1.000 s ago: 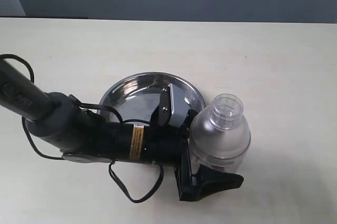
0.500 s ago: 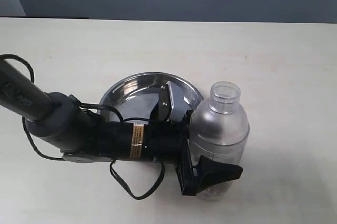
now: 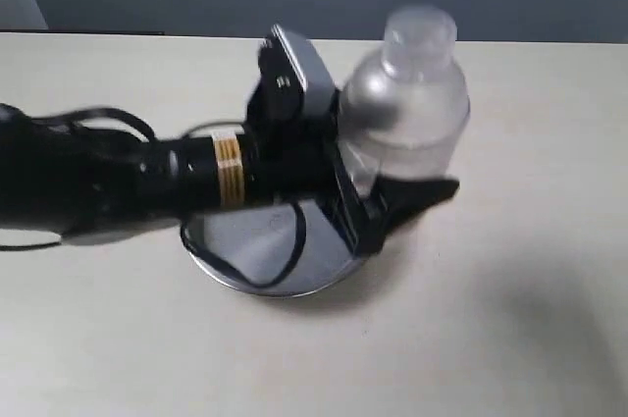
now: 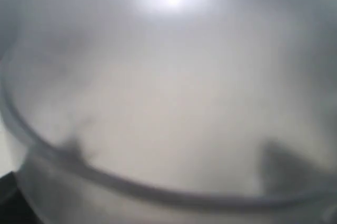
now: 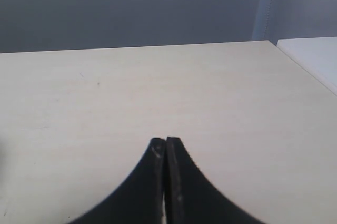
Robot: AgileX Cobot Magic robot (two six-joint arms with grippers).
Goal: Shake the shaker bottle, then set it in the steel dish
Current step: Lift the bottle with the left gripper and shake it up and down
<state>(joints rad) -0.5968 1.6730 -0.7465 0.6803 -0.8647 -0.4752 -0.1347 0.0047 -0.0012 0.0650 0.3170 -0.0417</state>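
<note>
The left gripper (image 3: 397, 182) is clamped on the shaker bottle (image 3: 407, 113). One dark finger (image 3: 417, 196) wraps across the front of the bottle's lower body and the other is hidden behind it, so the jaws stand as far apart as the bottle is wide. In the left wrist view the bottle's frosted wall (image 4: 168, 103) fills the whole picture, blurred, but for a black finger at the lower left corner. The right gripper (image 5: 166, 142) has its two black fingers pressed together, tip against tip, with nothing between them, above the bare pale table (image 5: 210, 92). The bottle stands roughly upright with its cap (image 3: 420, 29) uppermost, smeared by blur. It is seen over the right edge of the steel dish (image 3: 260, 250) and reaches well beyond the dish's far side. Its base is covered by the finger, but the bottle is held up clear of the dish. The left arm (image 3: 147, 177) crosses over the dish's far half, and a black cable (image 3: 294, 255) loops over the dish's flat bottom. Counted: one bottle, one dish, one arm in the exterior view, and two grippers across the views
</note>
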